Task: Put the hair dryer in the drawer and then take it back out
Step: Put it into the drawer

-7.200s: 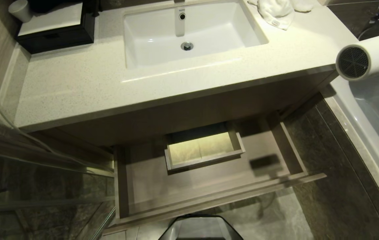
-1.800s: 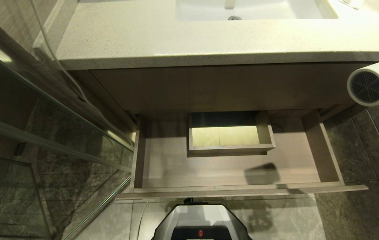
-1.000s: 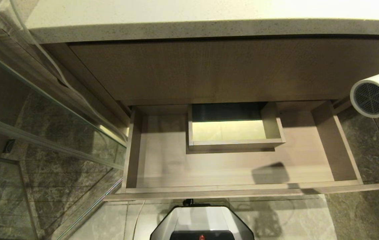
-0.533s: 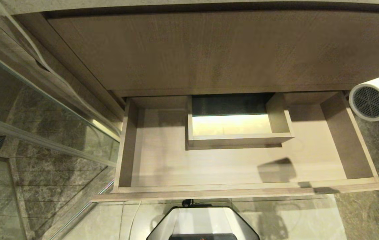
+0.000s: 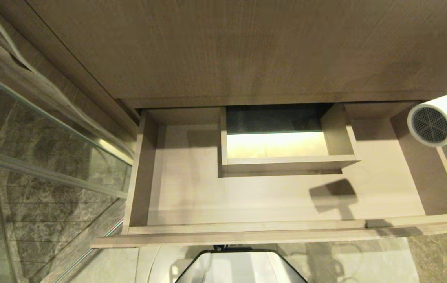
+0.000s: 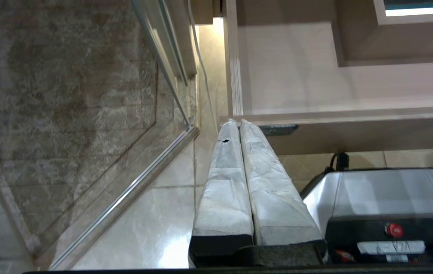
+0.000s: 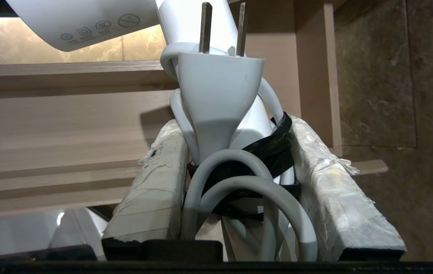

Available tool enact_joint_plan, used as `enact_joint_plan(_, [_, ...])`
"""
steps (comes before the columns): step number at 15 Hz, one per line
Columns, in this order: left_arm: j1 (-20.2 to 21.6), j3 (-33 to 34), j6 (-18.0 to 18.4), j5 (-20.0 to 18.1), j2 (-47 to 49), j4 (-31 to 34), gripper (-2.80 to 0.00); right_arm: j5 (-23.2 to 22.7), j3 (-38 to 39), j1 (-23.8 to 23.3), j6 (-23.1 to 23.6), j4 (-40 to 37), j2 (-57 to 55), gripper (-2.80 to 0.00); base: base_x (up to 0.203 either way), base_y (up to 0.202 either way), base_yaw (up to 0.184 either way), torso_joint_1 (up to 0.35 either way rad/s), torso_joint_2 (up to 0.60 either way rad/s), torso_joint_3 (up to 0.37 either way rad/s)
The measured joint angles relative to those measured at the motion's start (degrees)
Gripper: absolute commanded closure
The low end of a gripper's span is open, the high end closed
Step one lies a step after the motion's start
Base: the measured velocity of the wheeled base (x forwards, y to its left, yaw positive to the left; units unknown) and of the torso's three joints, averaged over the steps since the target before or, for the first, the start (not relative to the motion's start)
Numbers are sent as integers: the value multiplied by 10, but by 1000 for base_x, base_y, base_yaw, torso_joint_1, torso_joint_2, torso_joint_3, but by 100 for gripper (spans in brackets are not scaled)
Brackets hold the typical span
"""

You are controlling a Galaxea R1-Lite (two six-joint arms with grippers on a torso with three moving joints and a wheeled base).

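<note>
Above the open drawer's (image 5: 270, 226) right end, the right hand (image 7: 235, 152) is clamped on the white hair dryer's (image 5: 439, 120) cord-wrapped handle; round grey grille visible. Left hand (image 6: 239, 125) together, parked.

In the head view the hair dryer (image 5: 441, 120) is cut off by the right edge, only its grilled barrel end showing; its handle and the right gripper lie outside that frame. In the right wrist view the handle is largely hidden behind the plug (image 7: 218, 99) and cord (image 7: 239, 190). The drawer's (image 5: 247, 232) dark label (image 6: 279, 130) is partly hidden behind the left gripper (image 6: 239, 123), its print too small to read.
</note>
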State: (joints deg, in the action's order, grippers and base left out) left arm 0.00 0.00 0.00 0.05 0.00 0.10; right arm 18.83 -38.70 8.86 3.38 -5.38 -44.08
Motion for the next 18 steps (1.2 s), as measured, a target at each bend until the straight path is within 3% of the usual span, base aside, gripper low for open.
enact_joint_plan(6, [0,0,0,0,0,0,0,3,2,-12,-6,-7,-45,0,0,0,0,114,93,196])
enact_joint_plan(18, [0,0,0,0,0,0,0,-8,-96,-156,-11,17,-326,0,0,0,0,7,2,10])
